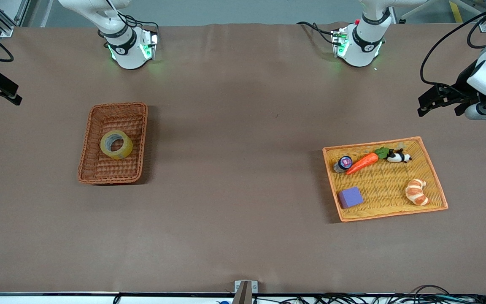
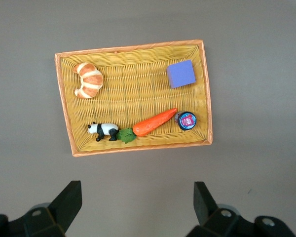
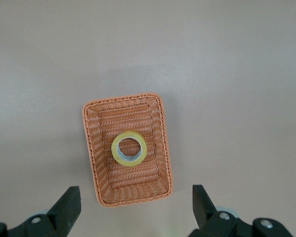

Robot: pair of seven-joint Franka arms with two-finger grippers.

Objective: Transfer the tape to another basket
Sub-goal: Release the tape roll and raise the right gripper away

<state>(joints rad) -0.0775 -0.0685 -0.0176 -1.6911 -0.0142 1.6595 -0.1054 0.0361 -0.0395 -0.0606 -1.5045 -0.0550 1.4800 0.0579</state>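
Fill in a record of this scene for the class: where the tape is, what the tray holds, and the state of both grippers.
tape: lying in the brown basket
yellow tray: carrot, panda toy, croissant, purple block, small jar
left gripper: open, high above the table beside the tray
right gripper: open, high above the table beside the basket

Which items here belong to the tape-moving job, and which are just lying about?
Job: yellowish translucent tape roll; reddish-brown wicker basket holding it; flat yellow orange-rimmed tray.
Lying about, in that tray: orange carrot, croissant, purple block, panda figure, small jar.
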